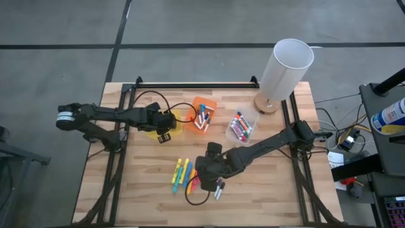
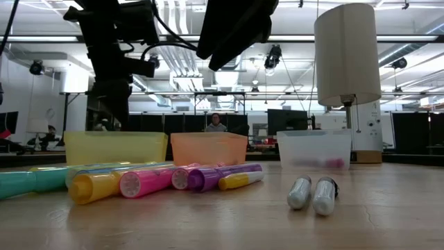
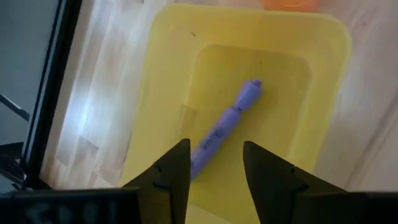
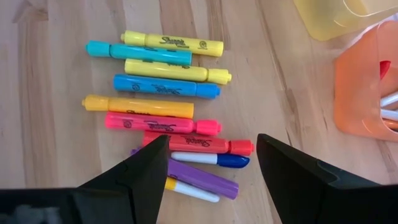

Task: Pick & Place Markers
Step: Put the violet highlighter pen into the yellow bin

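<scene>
Table (image 1: 266, 183): wooden top, carrying a lamp (image 1: 285, 69) at the far right corner, three bins in a row and a loose cluster of markers (image 4: 165, 109) toward the front.

Bins: yellow bin (image 3: 180, 74) directly beneath the left jaws; orange bin (image 1: 204, 115) beside it, already holding several pens; clear bin (image 1: 242, 126) further right, also stocked.

Left gripper (image 3: 214, 171): hangs over the yellow bin, jaws spread, nothing between them. A purple marker (image 3: 227, 121) lies on the bin floor, its near end just under the gap between the jaws and its cap end pointing away from them. Judgement: the drop into this bin is done and this arm's placing step is complete.

Right gripper (image 4: 211, 174): poised above the loose cluster, jaws spread wide and empty. Between and just ahead of the jaws lie a red marker (image 4: 199, 143), a blue-capped white pen (image 4: 211, 160) and a second purple marker (image 4: 199, 177); pink, orange, blue and yellow ones lie further ahead of the jaws. Two grey pens (image 2: 312, 194) sit apart from the cluster in the low view.

Step in hand, as judged: the right arm is at the picking stage. The next move calls for lowering onto a single marker, jaws set across its barrel; the pens touch side by side, so a neighbour could be pinched or nudged along with it. Most of the pile is not yet sorted
</scene>
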`<action>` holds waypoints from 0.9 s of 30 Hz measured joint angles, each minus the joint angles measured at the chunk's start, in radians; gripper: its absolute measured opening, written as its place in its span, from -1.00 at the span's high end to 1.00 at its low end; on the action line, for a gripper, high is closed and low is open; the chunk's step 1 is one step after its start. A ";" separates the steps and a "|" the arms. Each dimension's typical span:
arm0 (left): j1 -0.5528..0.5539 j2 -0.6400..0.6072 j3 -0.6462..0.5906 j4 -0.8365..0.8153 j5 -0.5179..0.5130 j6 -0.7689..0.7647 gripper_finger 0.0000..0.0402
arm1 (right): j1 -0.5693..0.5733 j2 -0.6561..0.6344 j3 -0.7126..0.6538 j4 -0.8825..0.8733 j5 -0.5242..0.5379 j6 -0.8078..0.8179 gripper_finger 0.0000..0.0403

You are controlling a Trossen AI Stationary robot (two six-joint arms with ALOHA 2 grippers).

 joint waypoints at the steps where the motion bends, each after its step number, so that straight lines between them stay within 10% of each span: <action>1: 0.000 0.000 0.000 0.001 -0.008 -0.001 0.28 | 0.000 0.000 0.000 0.001 0.000 0.000 -0.18; 15: -0.029 -0.123 -0.007 0.152 -0.014 -0.033 0.27 | 0.000 0.000 -0.002 -0.006 -0.034 0.000 -0.17; 27: -0.178 -0.314 -0.047 0.462 0.273 -0.115 0.27 | -0.001 0.000 -0.069 -0.011 -0.083 -0.193 -0.16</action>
